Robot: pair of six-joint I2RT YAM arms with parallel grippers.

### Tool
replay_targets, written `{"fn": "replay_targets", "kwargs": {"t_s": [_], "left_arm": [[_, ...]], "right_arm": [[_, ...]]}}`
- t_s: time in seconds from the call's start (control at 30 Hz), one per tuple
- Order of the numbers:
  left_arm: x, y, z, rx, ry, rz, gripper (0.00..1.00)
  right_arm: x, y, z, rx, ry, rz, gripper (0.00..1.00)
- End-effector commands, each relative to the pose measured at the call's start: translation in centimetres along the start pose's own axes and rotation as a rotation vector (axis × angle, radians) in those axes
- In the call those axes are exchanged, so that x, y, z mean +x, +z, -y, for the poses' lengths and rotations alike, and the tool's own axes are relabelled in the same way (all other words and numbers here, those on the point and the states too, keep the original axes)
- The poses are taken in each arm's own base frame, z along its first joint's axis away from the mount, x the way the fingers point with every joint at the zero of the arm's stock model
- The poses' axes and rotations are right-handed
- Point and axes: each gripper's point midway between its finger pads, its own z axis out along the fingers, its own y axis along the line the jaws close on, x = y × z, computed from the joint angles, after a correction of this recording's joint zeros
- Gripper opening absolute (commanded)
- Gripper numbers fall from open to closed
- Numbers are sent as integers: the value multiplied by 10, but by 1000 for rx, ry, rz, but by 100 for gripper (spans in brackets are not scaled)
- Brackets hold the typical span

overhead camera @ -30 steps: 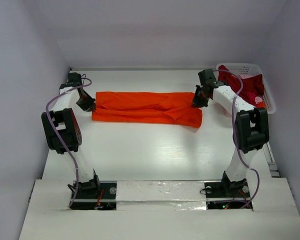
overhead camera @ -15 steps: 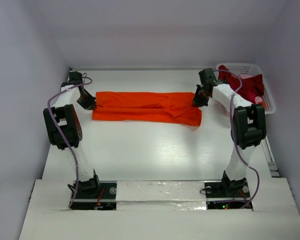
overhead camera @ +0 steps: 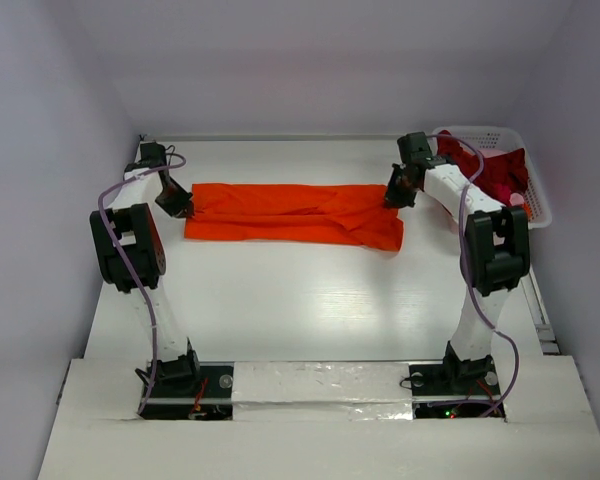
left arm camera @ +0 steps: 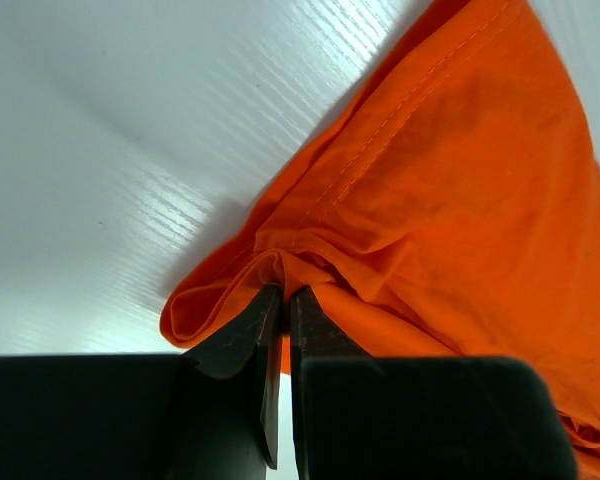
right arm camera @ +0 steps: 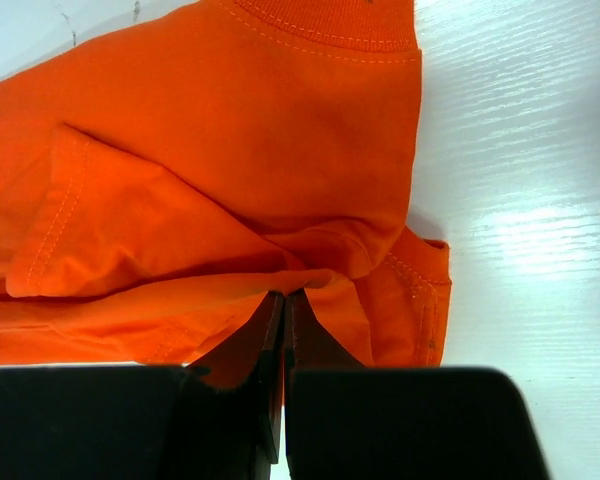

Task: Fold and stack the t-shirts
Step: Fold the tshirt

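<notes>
The bright orange t-shirt lies folded into a long band across the far middle of the table. My left gripper is shut on the shirt's left end; in the left wrist view its jaws pinch a fold of orange cloth. My right gripper is shut on the shirt's right end; in the right wrist view its jaws pinch gathered cloth near a sleeve. Dark crimson shirts lie heaped in the basket at the far right.
A white lattice basket stands at the far right corner, right of my right arm. White walls close the table on the left, back and right. Bare white tabletop lies between the shirt and the arm bases.
Both grippers have drawn slightly back toward the far edge with the shirt's ends; the band looks a little straighter and tauter. Both grips unchanged.
</notes>
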Motion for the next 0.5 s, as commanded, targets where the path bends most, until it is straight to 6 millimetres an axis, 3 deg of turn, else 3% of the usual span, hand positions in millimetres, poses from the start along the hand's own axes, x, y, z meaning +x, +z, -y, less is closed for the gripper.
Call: {"fn": "replay_targets", "kwargs": {"t_s": [0.0, 0.47], "left_arm": [[-19, -9, 11, 33, -14, 54, 0], [-22, -7, 14, 32, -14, 50, 0]], "right_arm": [[-19, 5, -7, -26, 2, 46, 0], [-22, 9, -12, -45, -6, 44, 0]]}}
